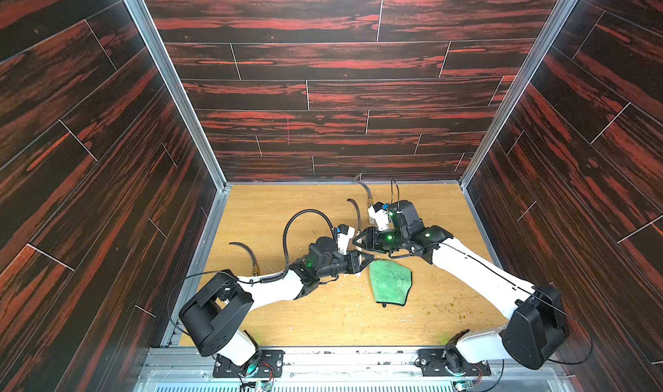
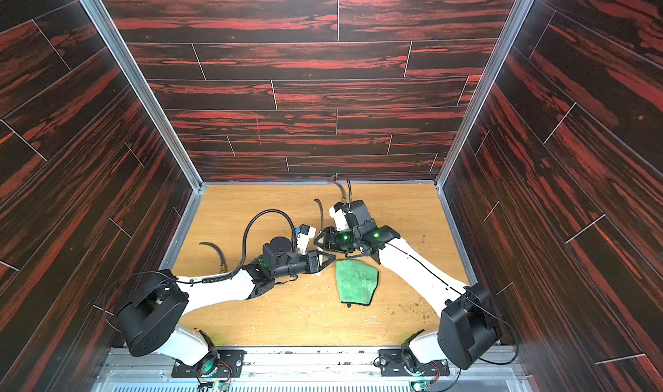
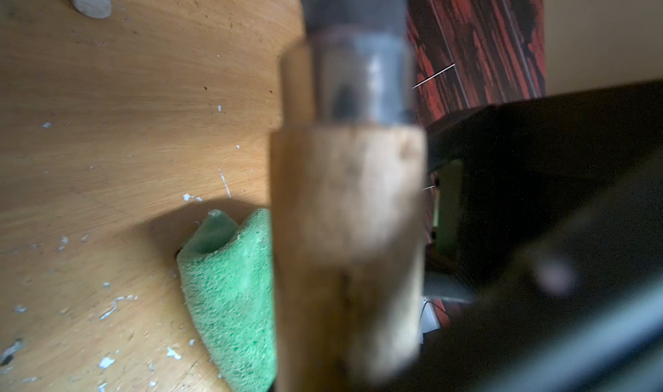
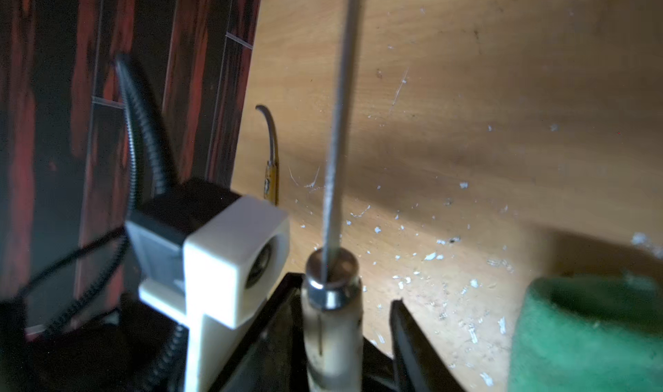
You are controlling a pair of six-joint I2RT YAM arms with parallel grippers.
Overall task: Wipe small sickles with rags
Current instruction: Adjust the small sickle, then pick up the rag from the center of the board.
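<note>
– Left wrist view first: what fills it?
– The middle sickle [image 3: 348, 228], blurred and very close, with a pale wooden handle and a grey metal collar above it. Behind it, at lower left, the rag [image 3: 229, 293] lies folded on the table [image 3: 107, 121]. Another pale handle end pokes in at upper left, and I cannot tell whose it is.
– Does that view show the grip?
– No fingers show there. In both top views the left gripper [image 1: 365, 260] is clamped tight on the handle's lower end. It carries that sickle [image 1: 358, 216], whose dark blade curves up the frame.
– And the other hand?
– The right wrist view settles that. The right gripper [image 4: 343, 295] stands moderately parted around the same handle, just under the collar. Bare table shows between the handle and one jaw, so it grips nothing.
– Where is the rag from above?
– The rag [image 1: 390, 282] lies flat on the table at lower centre, just right of and below the left gripper. Neither hand holds it.
– The remaining sickles?
– Only the top views show all three. The left sickle [image 1: 250, 253] lies at centre left, and the back sickle [image 1: 369, 203] lies near the far wall. The right wrist view catches the left sickle [image 4: 271, 182] and its yellow band, beyond a white camera [image 4: 233, 264]. White flecks [image 4: 430, 255] dot the table.
</note>
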